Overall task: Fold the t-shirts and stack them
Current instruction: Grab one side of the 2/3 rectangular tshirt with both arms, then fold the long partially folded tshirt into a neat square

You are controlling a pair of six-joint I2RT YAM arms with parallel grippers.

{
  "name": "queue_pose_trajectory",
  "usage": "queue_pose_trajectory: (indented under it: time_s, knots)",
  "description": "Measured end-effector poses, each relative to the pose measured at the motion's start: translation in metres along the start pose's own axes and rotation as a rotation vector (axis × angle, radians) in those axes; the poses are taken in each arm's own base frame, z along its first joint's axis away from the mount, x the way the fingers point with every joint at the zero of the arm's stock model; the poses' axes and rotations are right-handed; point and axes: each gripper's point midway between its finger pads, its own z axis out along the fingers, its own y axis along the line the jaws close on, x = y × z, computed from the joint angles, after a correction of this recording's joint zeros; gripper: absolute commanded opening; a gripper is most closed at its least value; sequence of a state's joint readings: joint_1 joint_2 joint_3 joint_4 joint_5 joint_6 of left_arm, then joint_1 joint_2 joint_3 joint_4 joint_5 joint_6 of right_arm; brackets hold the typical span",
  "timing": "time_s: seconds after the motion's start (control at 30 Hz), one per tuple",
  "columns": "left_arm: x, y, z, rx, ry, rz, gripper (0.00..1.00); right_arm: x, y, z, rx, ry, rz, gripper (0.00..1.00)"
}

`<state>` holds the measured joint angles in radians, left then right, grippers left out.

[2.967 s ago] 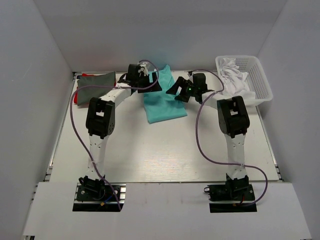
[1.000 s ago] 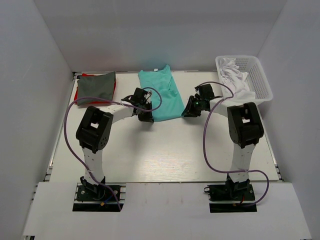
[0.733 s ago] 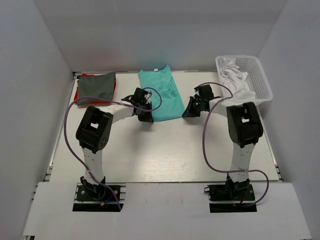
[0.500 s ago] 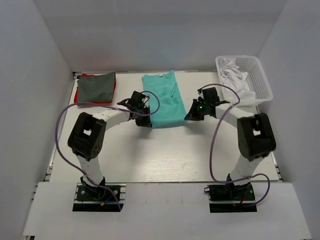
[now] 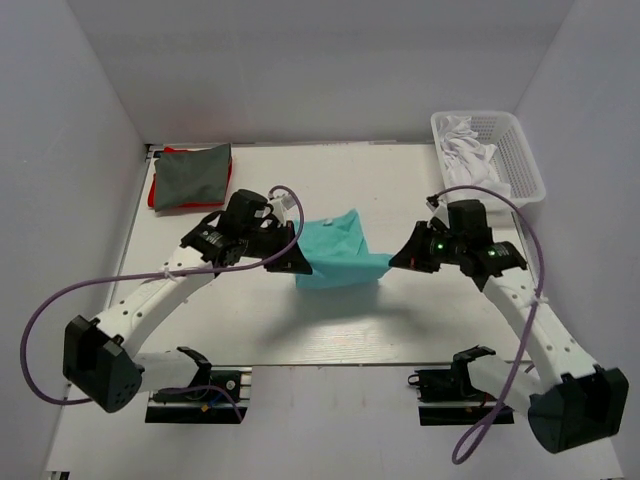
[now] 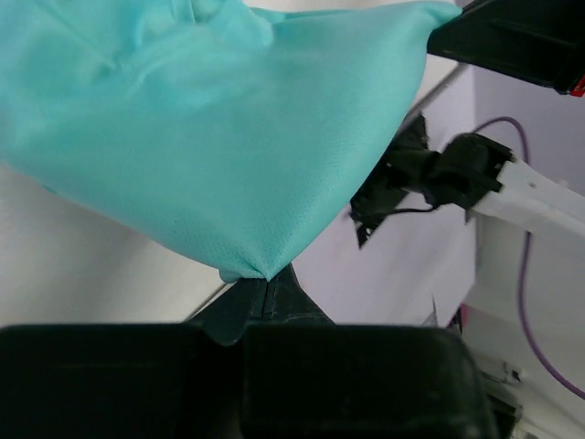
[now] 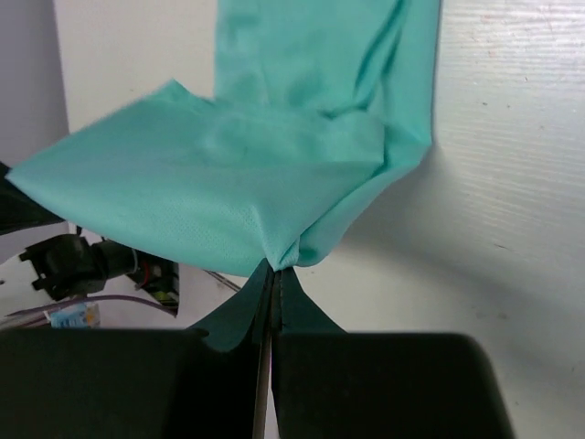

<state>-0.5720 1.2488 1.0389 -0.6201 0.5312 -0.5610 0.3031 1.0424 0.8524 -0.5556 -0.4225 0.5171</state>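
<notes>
The mint-teal t-shirt hangs lifted over the middle of the table, stretched between both grippers. My left gripper is shut on its near left corner, and the cloth bunches at the closed tips. My right gripper is shut on the near right corner; in the right wrist view the shirt drapes away from the pinched tips. A folded dark grey t-shirt lies at the far left on top of a red t-shirt, of which only an edge shows.
A white lattice basket with white cloth in it stands at the far right corner. Purple cables loop from both arms. White walls close the table on three sides.
Both grippers have lifted the teal shirt's near corners and pulled them toward the arm bases, raising the shirt off the table. The right gripper closed within the last second.
</notes>
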Motion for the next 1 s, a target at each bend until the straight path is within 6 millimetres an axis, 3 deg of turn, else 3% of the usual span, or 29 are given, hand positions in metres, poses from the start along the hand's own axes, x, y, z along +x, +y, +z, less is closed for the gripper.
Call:
queue_pose_trajectory:
  time_s: [0.13, 0.23, 0.47, 0.73, 1.0]
  knots:
    - [0.004, -0.017, -0.014, 0.040, 0.011, -0.014, 0.00, -0.014, 0.027, -0.032, -0.038, -0.070, -0.043, 0.00]
    - [0.007, -0.019, -0.015, 0.048, 0.022, -0.034, 0.00, -0.021, 0.037, -0.042, -0.056, -0.100, -0.061, 0.00]
    - [0.006, -0.018, -0.013, 0.044, 0.024, -0.063, 0.00, -0.022, 0.021, -0.019, 0.000, -0.027, -0.011, 0.00]
    - [0.013, 0.007, 0.013, -0.003, 0.091, -0.127, 0.00, -0.048, 0.024, -0.003, 0.004, -0.041, -0.016, 0.00]
    - [0.004, 0.023, 0.019, -0.071, 0.047, -0.141, 0.00, -0.056, 0.015, 0.024, 0.004, -0.010, 0.006, 0.00]
